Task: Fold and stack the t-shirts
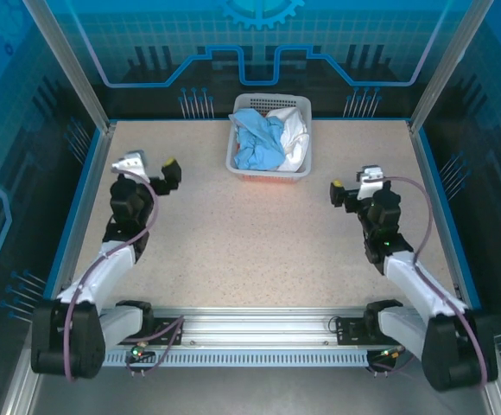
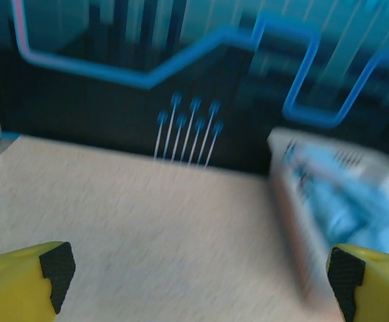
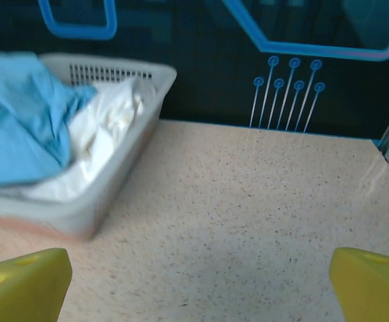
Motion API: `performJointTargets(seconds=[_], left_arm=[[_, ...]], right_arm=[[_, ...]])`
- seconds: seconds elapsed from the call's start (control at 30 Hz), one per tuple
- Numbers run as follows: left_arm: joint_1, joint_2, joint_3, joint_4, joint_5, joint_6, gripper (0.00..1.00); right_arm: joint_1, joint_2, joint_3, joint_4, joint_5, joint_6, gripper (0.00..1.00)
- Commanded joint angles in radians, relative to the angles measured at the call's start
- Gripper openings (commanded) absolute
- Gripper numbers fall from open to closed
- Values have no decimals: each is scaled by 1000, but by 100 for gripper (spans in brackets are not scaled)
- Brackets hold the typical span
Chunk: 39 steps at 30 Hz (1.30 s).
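Observation:
The t-shirts lie crumpled in a white lattice basket point(image 1: 233, 143) at the back middle of the table. A light blue t-shirt point(image 1: 255, 143) is on top at the left, with a white t-shirt point(image 1: 294, 138) beside it on the right. My left gripper point(image 1: 160, 175) hovers open over the left of the table, well short of the basket. My right gripper point(image 1: 344, 194) is open on the right, level with the basket's front. The right wrist view has the blue shirt point(image 3: 20, 121) and white shirt point(image 3: 107, 127) to the left of the open gripper point(image 3: 201, 282). The left wrist view is blurred, with its gripper point(image 2: 201, 272) open over bare table.
The speckled beige table point(image 1: 250, 242) is bounded by blue-edged walls and metal posts point(image 1: 69, 69) at the back corners. The basket's wall point(image 3: 124, 168) stands left of the right gripper; in the left wrist view the basket point(image 2: 292, 194) is on the right.

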Motion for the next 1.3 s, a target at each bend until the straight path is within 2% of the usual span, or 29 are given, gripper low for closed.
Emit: performJointTargets(seconds=[0.0, 0.1, 0.13, 0.23, 0.3, 0.33, 0.47, 0.57, 0.63, 0.67, 0.83, 1.0, 1.07, 1.27], left_arm=[[-1, -84, 74, -171, 94, -194, 99], [13, -134, 37, -153, 58, -424, 99], [27, -118, 34, -144, 93, -469, 99], [35, -2, 107, -178, 255, -462, 99], [17, 96, 199, -256, 329, -460, 99], [-9, 143, 256, -312, 332, -445, 99], [-141, 330, 515, -586, 269, -371, 94], [-242, 521, 777, -825, 193, -349, 89], [-305, 670, 982, -982, 140, -333, 86], [-331, 736, 1076, -1050, 100, -325, 85], [-444, 1093, 1579, -1325, -32, -309, 81], [-496, 1388, 1983, -1501, -157, -290, 78], [-500, 1448, 2030, -1498, -155, -302, 74], [-510, 1493, 2002, -1427, -124, -312, 58]], right_arm=[[-45, -123, 77, -317, 43, 306, 100], [-124, -180, 99, -382, -104, 407, 100], [-140, -191, 102, -398, -119, 451, 100], [-187, -203, 107, -447, -141, 580, 100], [-201, -171, 132, -482, -182, 585, 100], [-199, -138, 159, -515, -202, 575, 100], [-135, 42, 297, -703, -212, 542, 94], [-10, 194, 395, -823, -163, 477, 89], [75, 289, 458, -883, -122, 452, 81], [110, 318, 475, -911, -93, 459, 80], [271, 361, 458, -858, -10, 452, 80], [333, 400, 467, -842, 12, 462, 80], [348, 410, 472, -846, 22, 460, 80], [359, 392, 446, -854, 53, 464, 80]])
